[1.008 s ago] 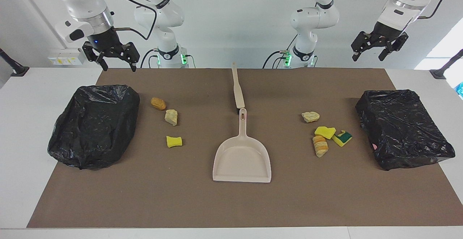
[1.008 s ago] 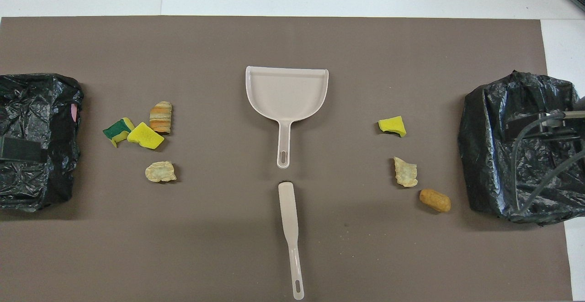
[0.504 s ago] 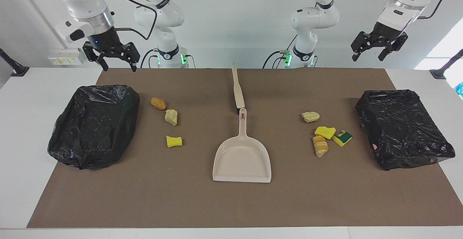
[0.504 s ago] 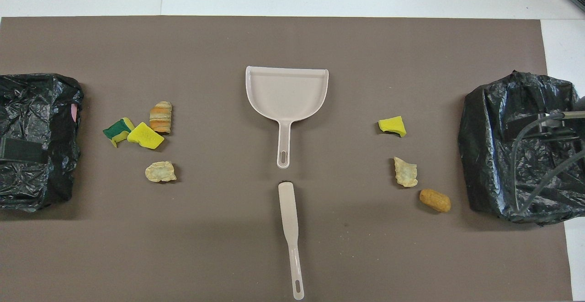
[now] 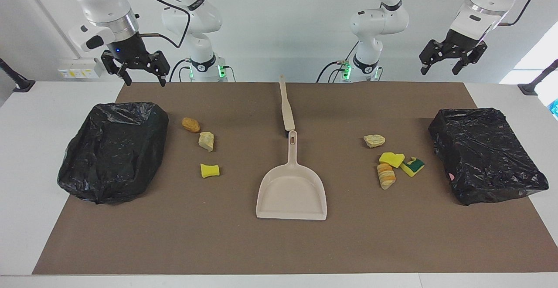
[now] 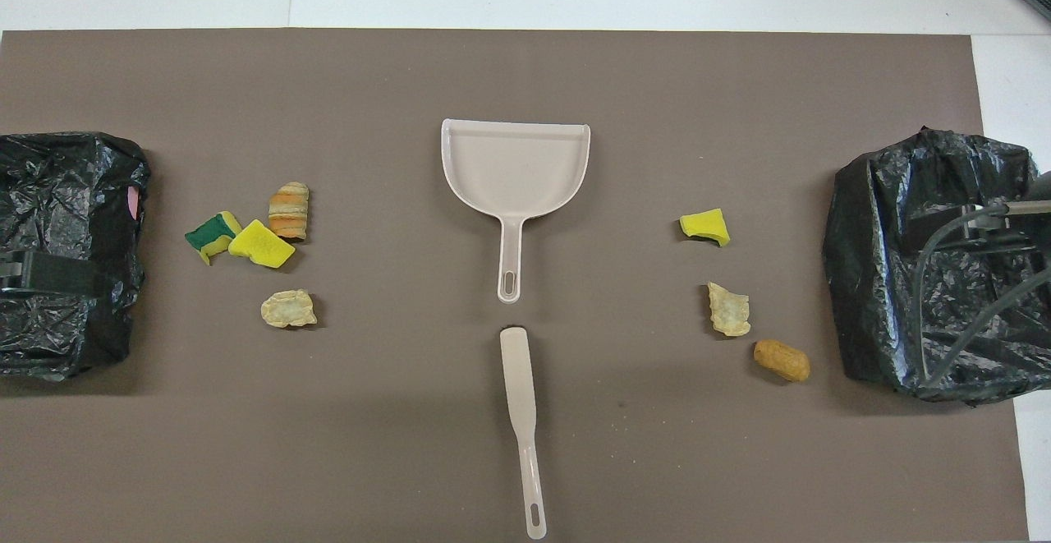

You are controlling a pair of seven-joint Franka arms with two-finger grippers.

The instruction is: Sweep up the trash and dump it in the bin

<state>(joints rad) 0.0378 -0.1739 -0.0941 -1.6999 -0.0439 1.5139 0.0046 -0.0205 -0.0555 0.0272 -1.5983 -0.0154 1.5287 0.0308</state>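
Trash (image 5: 206,141) lies on the mat, well below both raised end effectors; left end effector (image 5: 440,64) and right end effector (image 5: 143,76) gape wide, holding nothing.

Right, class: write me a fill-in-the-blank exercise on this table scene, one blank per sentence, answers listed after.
1. The dustpan holds ___ scraps.
2. The brush lies ___ to the robots than the dustpan.
3. The green-backed sponge lies toward the ___ arm's end of the table.
4. Both the left gripper and the right gripper are ___.

Answers: no; nearer; left; open
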